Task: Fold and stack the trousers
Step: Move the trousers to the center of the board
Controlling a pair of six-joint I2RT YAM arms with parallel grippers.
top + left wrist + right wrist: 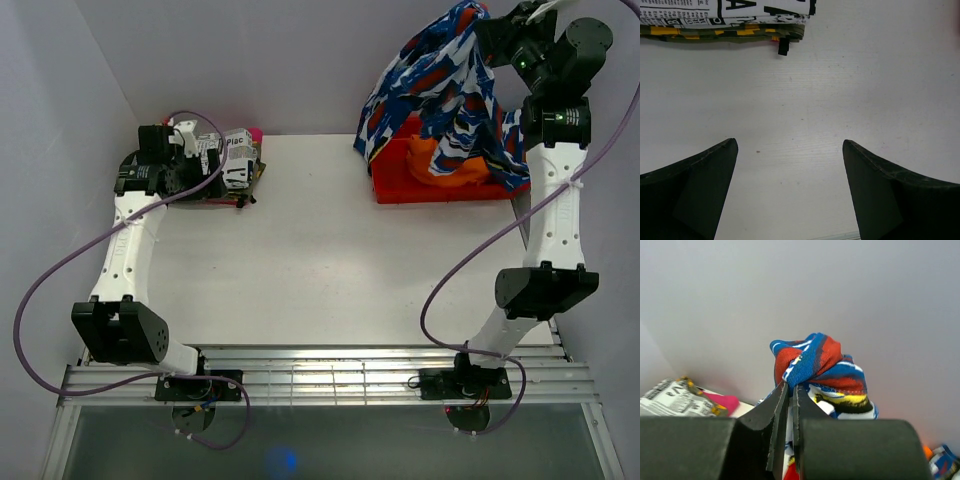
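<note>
At my right claw (788, 386), clamped: 1 thin bunch of trousers (815, 362). Risk: slip; hanging cloth snagging red bin (395, 188) below. My left claw (789, 142): apart, empty.

The trousers (440, 80) are royal blue cloth with white brush streaks and red, black and yellow patches. They hang unfolded in a crumpled bunch, lifted into the air at the far right, their top gathered tight and their lower folds draped over the red bin (395, 187).
</note>
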